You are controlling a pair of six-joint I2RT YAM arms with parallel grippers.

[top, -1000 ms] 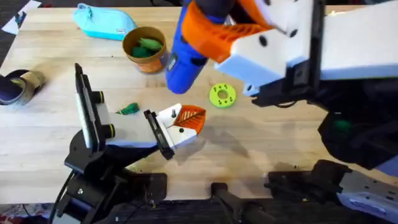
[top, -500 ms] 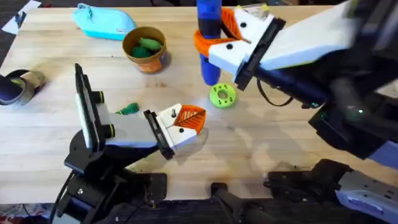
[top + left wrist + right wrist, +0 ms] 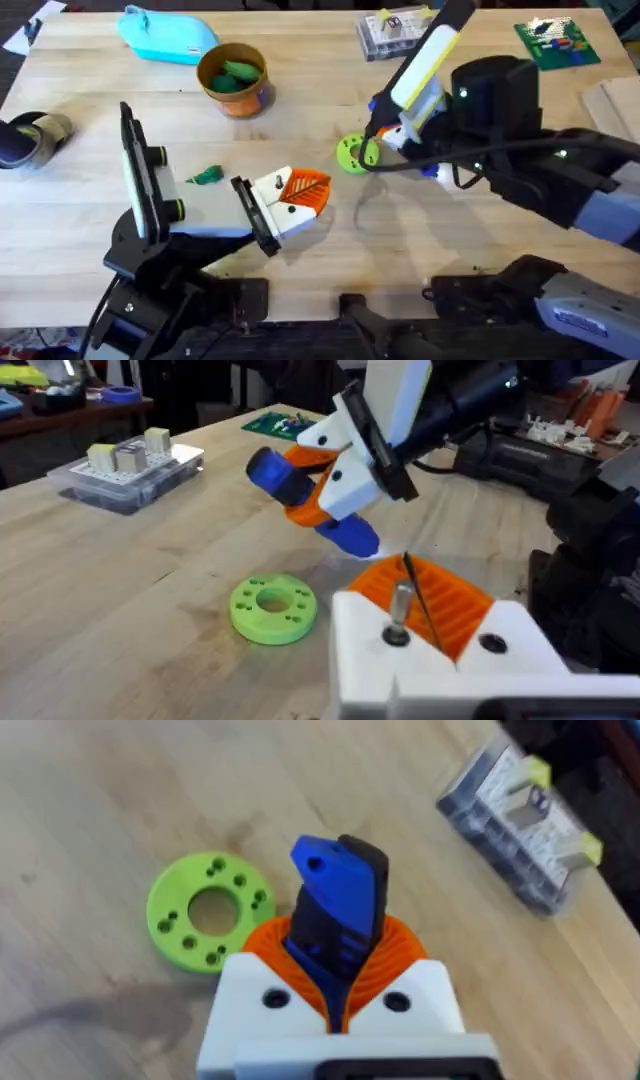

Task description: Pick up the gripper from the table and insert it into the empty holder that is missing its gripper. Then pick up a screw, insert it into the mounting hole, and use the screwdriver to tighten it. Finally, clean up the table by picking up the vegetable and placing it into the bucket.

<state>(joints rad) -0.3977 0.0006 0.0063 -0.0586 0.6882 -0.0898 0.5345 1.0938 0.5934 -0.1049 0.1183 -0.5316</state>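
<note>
Your right gripper (image 3: pixel 385 140) is closed on the blue screwdriver (image 3: pixel 300 495), which sits clamped between its orange ribbed pads (image 3: pixel 390 955). In the left wrist view the tool lies tilted, one end raised and the other pointing down toward the table (image 3: pixel 420 240). In the overhead view the right gripper hangs low over the table, just beside the lime-green disc with holes (image 3: pixel 356 153).

The holder (image 3: pixel 285 215) is at the tip of the smaller black-and-white arm, near the middle of the table. The orange gripper finger (image 3: pixel 305 190) is seated in it. In the left wrist view a screw (image 3: pixel 399 610) stands upright in the white block, its shaft well above the surface. You cannot tell from these views whether your left gripper is open or closed.

The vegetable (image 3: pixel 207 176), a small dark green piece, lies on the table just beside the black-and-white arm, between it and the bucket (image 3: pixel 232 80). The bucket stands farther back and contains a larger, lighter green piece (image 3: pixel 238 72). A light blue pouch (image 3: pixel 165 35) lies behind the bucket. A clear parts box (image 3: pixel 392 30) and a green circuit board (image 3: pixel 556 40) sit along the far edge.
</note>
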